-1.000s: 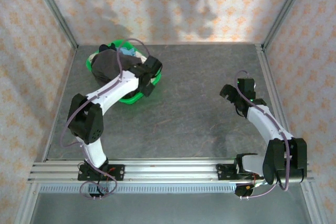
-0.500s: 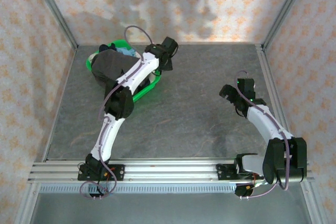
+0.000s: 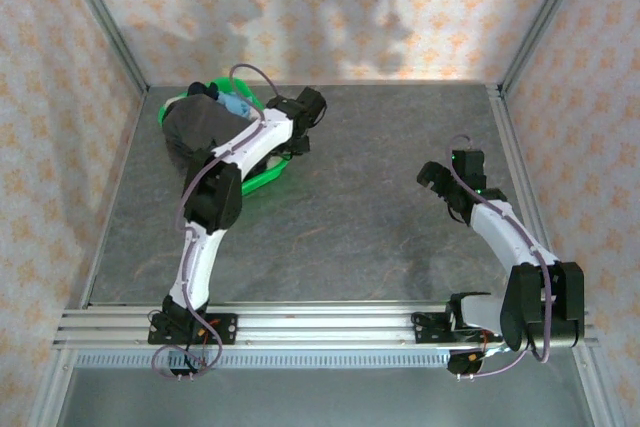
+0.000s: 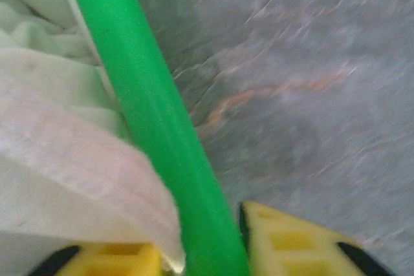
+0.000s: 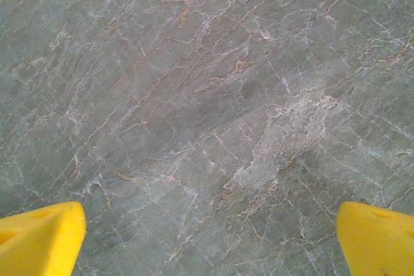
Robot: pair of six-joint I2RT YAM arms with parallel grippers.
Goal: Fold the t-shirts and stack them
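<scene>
The shirts sit in the green basket (image 3: 262, 179) at the far left of the counter (image 3: 380, 207); a big dark shirt (image 3: 200, 127) lies on top; a light blue shirt (image 3: 237, 104) peeks out behind it; the left jaws pinch the basket's rim, with a cream shirt (image 4: 58, 159) right beside them; the right jaws stand wide open over bare counter.

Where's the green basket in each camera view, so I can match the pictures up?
Top external: basket at the table's far left, shirts heaped in it.
Left wrist: its green rim runs diagonally between the left fingers, pale cloth on its left.
Right wrist: bare table between the right fingers.
Shared landmark: the grey veined table.
</scene>
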